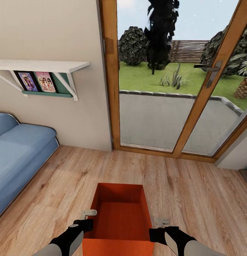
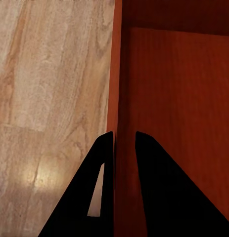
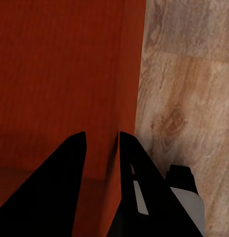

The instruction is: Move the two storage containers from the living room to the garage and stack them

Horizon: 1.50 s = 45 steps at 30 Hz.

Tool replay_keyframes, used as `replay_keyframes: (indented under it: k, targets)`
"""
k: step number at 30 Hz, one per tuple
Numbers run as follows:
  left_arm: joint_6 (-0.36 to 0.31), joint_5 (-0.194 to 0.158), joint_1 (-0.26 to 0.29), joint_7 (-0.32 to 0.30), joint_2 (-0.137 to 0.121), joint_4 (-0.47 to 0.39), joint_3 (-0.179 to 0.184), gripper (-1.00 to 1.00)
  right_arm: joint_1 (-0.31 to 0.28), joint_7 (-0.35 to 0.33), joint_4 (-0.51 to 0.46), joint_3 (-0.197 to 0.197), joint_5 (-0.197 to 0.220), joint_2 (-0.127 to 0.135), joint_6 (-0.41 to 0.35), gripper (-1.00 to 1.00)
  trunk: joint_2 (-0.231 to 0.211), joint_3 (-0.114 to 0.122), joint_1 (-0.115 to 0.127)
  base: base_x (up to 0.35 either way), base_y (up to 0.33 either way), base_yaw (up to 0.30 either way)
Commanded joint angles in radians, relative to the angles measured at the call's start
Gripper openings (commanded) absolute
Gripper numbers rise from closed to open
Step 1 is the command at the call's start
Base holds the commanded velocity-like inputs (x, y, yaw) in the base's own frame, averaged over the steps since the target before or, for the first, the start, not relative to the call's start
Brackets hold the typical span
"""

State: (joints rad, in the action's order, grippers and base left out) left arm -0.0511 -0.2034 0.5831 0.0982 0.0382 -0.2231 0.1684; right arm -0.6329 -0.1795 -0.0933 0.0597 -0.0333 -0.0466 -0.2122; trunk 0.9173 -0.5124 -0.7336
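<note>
orange-red bin (image 1: 120,220) hangs over the wood floor (image 1: 194,192) in the living room, near the glass door (image 1: 162,81). left end effector (image 2: 125,140) and right end effector (image 3: 103,140) each pinch a thin side wall. risk: walls flex or slide out during travel, dropping it. wrist views confirm fingers straddling each wall; head view adds the sofa (image 1: 16,156).

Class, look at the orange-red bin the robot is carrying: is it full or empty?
Empty. The head view looks down into the storage container and shows only its bare ribbed bottom and inner walls; both wrist views show bare orange-red surface inside it too.
</note>
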Motion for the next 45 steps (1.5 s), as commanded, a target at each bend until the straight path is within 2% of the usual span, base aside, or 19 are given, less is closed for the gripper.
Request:
replay_keyframes:
  k: [1, 9, 18, 45]
  targets:
    - [-0.006, -0.007, 0.000, 0.014, -0.001, 0.002, 0.005, -1.00, 0.000, -0.043, -0.005, -0.008, 0.018, 0.000, 0.017, -1.00, 0.001, -0.001, 0.000, 0.000, 0.000, -0.006]
    - [-0.006, -0.007, 0.000, 0.014, -0.001, 0.002, 0.005, -1.00, -0.001, -0.043, -0.005, -0.008, 0.018, 0.000, 0.022, -1.00, 0.001, -0.001, 0.000, 0.000, 0.000, -0.002]
    - [-0.006, -0.007, 0.000, 0.014, -0.001, 0.002, 0.005, -1.00, 0.000, -0.043, -0.004, -0.008, 0.018, -0.001, 0.024, -1.00, -0.062, 0.027, 0.034, 0.000, 0.000, 0.000]
    - [0.025, -0.007, 0.000, 0.014, -0.001, 0.002, 0.005, -1.00, -0.001, -0.044, -0.004, -0.008, 0.020, -0.001, 0.024, -1.00, -0.062, 0.027, 0.034, 0.000, 0.000, 0.000]
